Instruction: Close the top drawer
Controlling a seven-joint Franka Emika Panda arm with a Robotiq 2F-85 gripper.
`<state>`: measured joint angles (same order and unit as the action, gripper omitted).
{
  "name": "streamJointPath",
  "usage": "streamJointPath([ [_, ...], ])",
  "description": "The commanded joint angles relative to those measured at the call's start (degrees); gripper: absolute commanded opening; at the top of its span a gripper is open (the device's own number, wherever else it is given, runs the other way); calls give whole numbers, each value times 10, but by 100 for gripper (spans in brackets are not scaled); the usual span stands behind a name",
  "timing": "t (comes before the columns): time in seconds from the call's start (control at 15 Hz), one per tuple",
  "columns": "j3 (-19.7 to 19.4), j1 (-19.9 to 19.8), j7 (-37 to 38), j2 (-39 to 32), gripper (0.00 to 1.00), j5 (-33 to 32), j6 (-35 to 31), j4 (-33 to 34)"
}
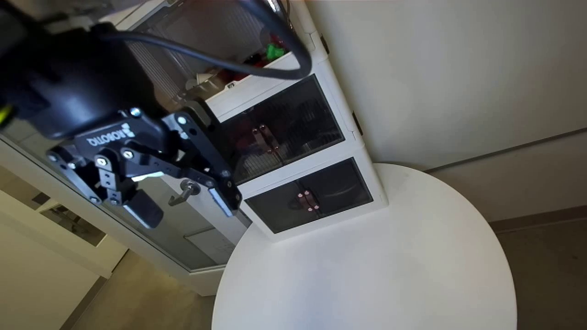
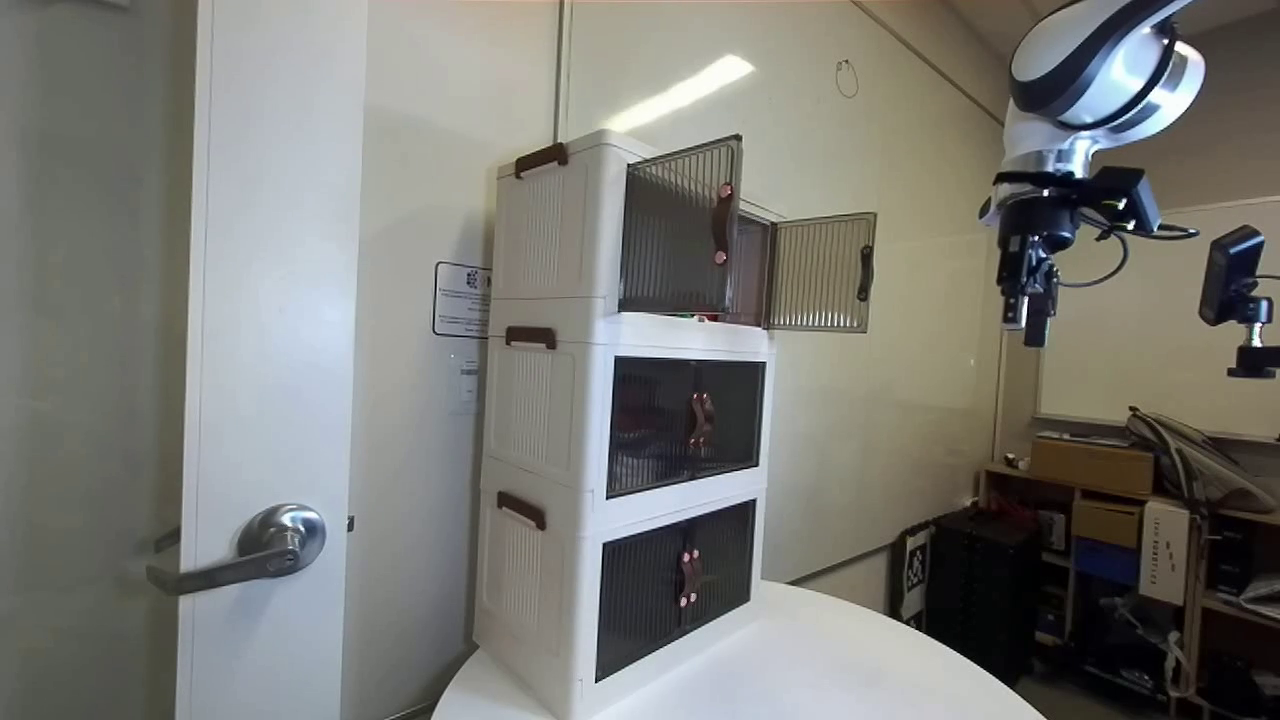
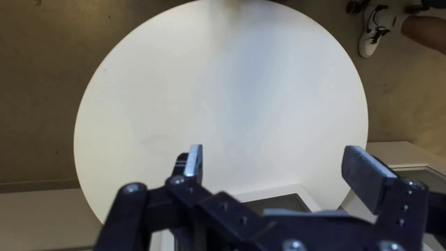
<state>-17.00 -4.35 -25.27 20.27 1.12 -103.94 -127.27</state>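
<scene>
The top drawer (image 2: 555,240) is the uppermost white unit of a stacked cabinet. Its two clear ribbed doors, a near door (image 2: 680,235) and a far door (image 2: 820,275) with brown handles, stand swung open. In an exterior view its white lower rim (image 1: 257,87) shows, with red and green clutter inside; the arm and a cable hide part of it. My gripper (image 2: 1027,318) points down, well apart from the open doors. It also shows in an exterior view (image 1: 183,208). In the wrist view the gripper (image 3: 278,160) is open, with nothing between its fingers.
The middle drawer (image 2: 650,430) and bottom drawer (image 2: 675,590) have dark fronts and are shut. The cabinet stands on a round white table (image 3: 223,104). A wall rises behind it. A room door with a lever handle (image 2: 280,545) is beside it. A person's shoe (image 3: 371,35) is on the floor.
</scene>
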Motion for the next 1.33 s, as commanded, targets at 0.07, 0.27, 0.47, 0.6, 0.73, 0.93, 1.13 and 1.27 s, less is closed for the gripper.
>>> streamJointPath([
  [0.07,6,15,-45,-78,100,67,-42,57],
  [0.27,23,15,-39,-124,100,90,-125,81],
  [0.47,41,6,-29,-158,100,78,-221,99],
  [0.6,49,-2,-18,-176,100,54,-291,108],
  [0.73,53,-11,-10,-186,100,19,-348,116],
  [0.93,50,-28,5,-183,100,-37,-408,131],
  [1.13,41,-47,11,-180,100,-43,-429,158],
  [1.27,35,-58,6,-180,100,-26,-434,172],
])
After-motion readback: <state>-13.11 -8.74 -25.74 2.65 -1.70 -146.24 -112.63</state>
